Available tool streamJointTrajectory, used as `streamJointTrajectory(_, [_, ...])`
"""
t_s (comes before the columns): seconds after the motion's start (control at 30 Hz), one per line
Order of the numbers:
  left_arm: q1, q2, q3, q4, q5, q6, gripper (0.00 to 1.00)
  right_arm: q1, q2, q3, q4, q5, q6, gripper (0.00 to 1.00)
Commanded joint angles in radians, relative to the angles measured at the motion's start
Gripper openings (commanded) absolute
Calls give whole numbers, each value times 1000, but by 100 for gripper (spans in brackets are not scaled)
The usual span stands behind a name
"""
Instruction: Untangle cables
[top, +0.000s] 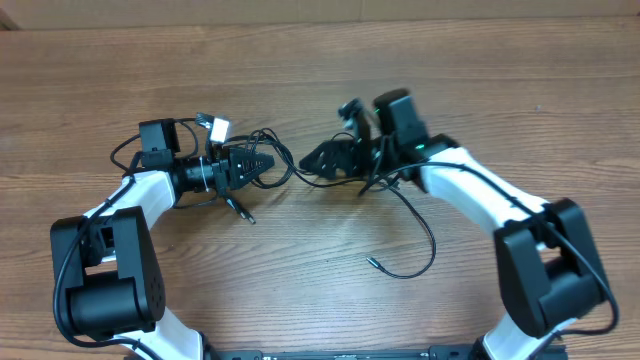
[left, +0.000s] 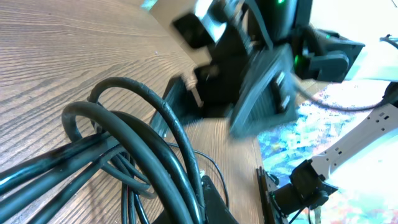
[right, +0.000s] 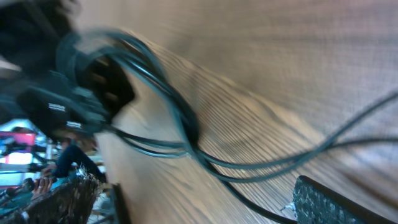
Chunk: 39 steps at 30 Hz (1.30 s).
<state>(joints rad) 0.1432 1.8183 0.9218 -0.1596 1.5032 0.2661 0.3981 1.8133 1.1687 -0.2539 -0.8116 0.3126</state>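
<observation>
The cables (top: 290, 172) are thin black cords bunched between my two grippers at the table's middle. One strand trails toward the front and ends in a small plug (top: 374, 262); another plug end (top: 246, 216) lies below the left gripper. My left gripper (top: 268, 163) points right and is shut on the bundle; in the left wrist view the looped cables (left: 146, 146) run into its jaws beside one finger (left: 214, 199). My right gripper (top: 314, 160) faces it, open. In the right wrist view cable strands (right: 186, 134) cross in front of its fingertips (right: 339, 202).
A white part of the gripper's camera mount lies behind the left wrist. Bare wooden table (top: 300, 60) stretches behind and in front of the arms. Both arm bases (top: 100, 290) stand at the front corners, with thicker black cords along them.
</observation>
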Motion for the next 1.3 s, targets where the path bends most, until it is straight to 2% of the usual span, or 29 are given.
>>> streamJointTrajectory(0.0, [-9, 12, -8, 4, 16, 26, 4, -6, -43, 33, 5, -71, -11, 99])
streamJointTrajectory(0.2, [-10, 12, -8, 3, 79, 26, 4, 18, -31, 30, 3, 142, -10, 100])
streamJointTrajectory(0.67, [-32, 12, -8, 3, 79, 18, 4, 145, -29, 29, -67, 509, -10, 100])
streamJointTrajectory(0.87, [-33, 12, -8, 3, 79, 18, 4, 151, -24, 29, -58, 655, -6, 100])
streamJointTrajectory(1.1, [-33, 12, -8, 3, 79, 14, 4, 157, 8, 29, -47, 658, -4, 100])
streamJointTrajectory(1.27, [-33, 12, -8, 3, 79, 15, 4, 183, 36, 29, -65, 536, -2, 100])
